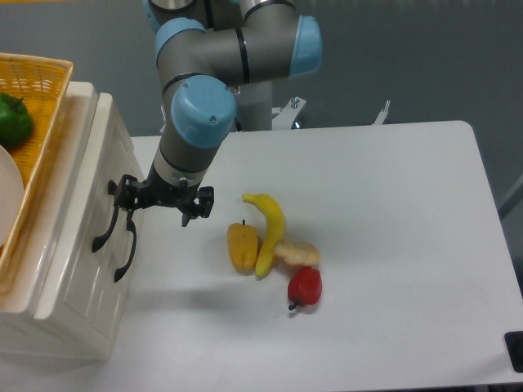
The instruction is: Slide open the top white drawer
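**Cream drawer shut, gripper at its handle**

Cream-white cabinet [61, 269] stands at the table's left edge, with a yellow wicker basket [33, 90] on top holding a green pepper [12, 118] and the rim of a white plate [6, 196]. Its top drawer [102, 159] sits flush with the front, its black handle [106, 216] just beside the lower drawer's handle [127, 253]. The gripper [159, 200] hangs right against the top handle, its left finger [124, 194] overlapping the handle's upper end, its fingers spread apart with nothing clamped. Whether that finger touches the handle, I cannot tell. On the white table [392, 229], to the right, lie a yellow pepper [242, 247], a banana [270, 229], a pale food piece [298, 254] and a red pepper [305, 287], clustered together.
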{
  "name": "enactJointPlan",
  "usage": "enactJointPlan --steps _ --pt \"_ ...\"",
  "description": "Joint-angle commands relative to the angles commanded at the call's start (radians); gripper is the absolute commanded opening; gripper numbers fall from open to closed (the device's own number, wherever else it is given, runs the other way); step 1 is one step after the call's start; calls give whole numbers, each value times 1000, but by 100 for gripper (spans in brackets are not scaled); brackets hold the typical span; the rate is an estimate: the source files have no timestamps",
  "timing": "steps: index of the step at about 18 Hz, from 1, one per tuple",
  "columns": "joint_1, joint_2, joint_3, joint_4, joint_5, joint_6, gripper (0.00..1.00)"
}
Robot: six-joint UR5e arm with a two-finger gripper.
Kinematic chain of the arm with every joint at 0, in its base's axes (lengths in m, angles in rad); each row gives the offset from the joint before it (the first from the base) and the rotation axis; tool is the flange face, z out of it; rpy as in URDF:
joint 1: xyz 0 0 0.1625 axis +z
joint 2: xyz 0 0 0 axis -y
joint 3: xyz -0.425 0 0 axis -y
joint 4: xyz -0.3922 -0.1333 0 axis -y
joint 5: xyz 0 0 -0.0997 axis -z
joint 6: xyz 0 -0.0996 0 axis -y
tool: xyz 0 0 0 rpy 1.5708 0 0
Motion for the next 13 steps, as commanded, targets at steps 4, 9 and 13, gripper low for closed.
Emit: enactJointPlan --steps 4,9,13 --pt "-9 0 2 0 -11 2 100" --pt "-20 0 0 -2 -15 2 100" --pt "-23 0 -8 0 -17 3 100"
